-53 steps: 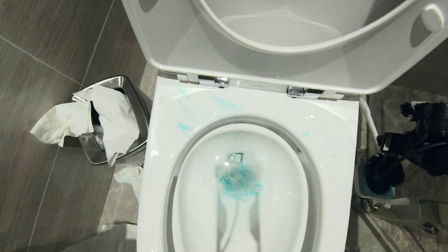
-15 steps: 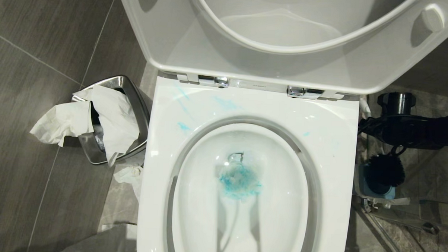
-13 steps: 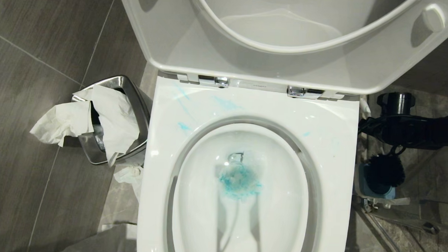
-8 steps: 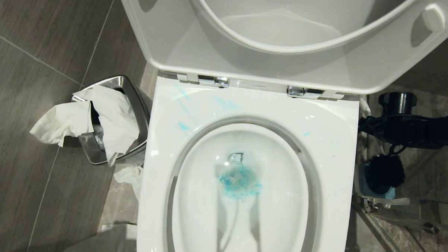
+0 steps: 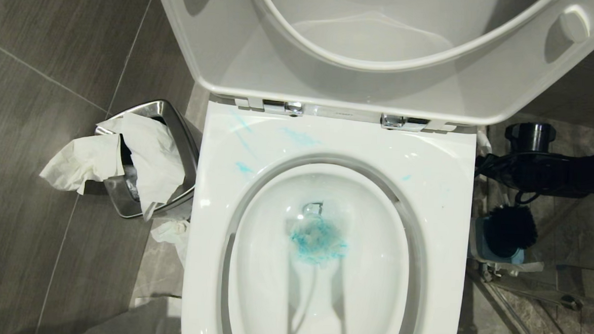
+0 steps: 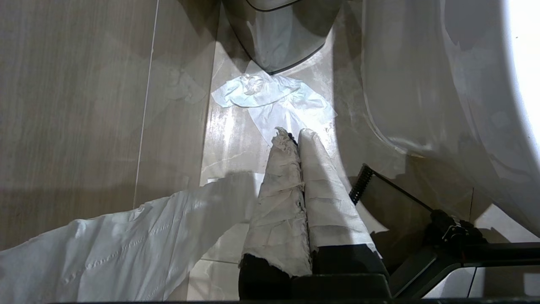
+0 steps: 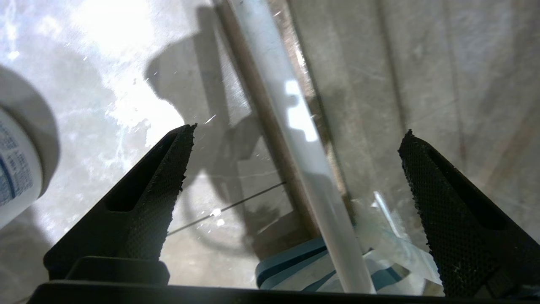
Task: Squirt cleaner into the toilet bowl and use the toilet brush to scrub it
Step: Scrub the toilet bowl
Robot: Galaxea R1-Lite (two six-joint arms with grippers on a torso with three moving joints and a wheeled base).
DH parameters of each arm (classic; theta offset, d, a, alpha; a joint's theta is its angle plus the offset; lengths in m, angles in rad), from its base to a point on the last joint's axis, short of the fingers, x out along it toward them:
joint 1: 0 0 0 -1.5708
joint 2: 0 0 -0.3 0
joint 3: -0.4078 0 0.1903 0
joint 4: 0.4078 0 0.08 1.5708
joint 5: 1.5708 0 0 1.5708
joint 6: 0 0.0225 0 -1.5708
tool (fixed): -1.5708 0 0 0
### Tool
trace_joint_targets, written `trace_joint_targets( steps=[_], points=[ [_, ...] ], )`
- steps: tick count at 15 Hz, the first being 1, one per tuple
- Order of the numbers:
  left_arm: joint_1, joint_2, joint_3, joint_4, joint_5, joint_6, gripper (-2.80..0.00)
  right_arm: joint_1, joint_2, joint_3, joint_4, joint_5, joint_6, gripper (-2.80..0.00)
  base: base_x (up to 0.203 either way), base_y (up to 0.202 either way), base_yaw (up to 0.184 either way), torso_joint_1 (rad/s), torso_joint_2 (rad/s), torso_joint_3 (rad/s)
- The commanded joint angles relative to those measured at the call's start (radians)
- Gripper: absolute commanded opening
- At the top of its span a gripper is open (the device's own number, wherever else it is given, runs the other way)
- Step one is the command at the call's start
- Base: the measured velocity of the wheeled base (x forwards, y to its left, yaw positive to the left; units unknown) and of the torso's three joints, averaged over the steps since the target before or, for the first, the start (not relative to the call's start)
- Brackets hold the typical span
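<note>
Fingers first: the right gripper (image 7: 295,169) stands spread wide with nothing held between its black textured fingers (image 7: 160,185), while the left gripper (image 6: 295,139) has its paper-wrapped fingers (image 6: 325,190) pressed together, holding nothing.

Head view: the toilet bowl (image 5: 439,192) fills the middle, seat and lid (image 5: 241,51) raised behind it. Blue cleaner (image 5: 318,241) clouds the water at the bowl's bottom, with thin smears on the left of the rim near the chrome hinges (image 5: 282,107). At the bowl's right, the brush (image 5: 511,230) sits with its black head in a blue holder (image 5: 478,238) on the floor; the right arm (image 5: 539,168) reaches across just beyond it. At the left stands a steel bin (image 5: 179,133) stuffed with white tissue (image 5: 144,152), more tissue on the floor beside it.

Left wrist view: the left gripper hangs low over the floor tiles (image 6: 84,105) beside the bowl's outer wall, crumpled tissue lying between it and the bin's base.

Right wrist view: the brush's white handle (image 7: 295,139) runs slantwise between the open fingers, touching neither. A white bottle (image 7: 19,156) shows at the edge.
</note>
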Motion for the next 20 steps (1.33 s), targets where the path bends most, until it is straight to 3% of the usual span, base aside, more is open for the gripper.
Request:
trace_joint_targets(
  steps=[1, 18, 20],
  points=[
    [0.0, 0.0, 0.0, 0.0, 0.0, 0.0, -2.8, -0.012, 0.009, -0.001, -0.001, 0.024, 0.002, 0.0, 0.0, 0.0, 0.0, 0.0, 0.0, 0.0],
    [0.0, 0.0, 0.0, 0.0, 0.0, 0.001, -2.8, -0.054, 0.049, -0.036, -0.012, 0.147, 0.016, 0.0, 0.0, 0.0, 0.0, 0.0, 0.0, 0.0],
    [0.0, 0.0, 0.0, 0.0, 0.0, 0.0, -2.8, -0.055, 0.05, -0.036, -0.013, 0.151, 0.046, 0.0, 0.0, 0.0, 0.0, 0.0, 0.0, 0.0]
  ],
)
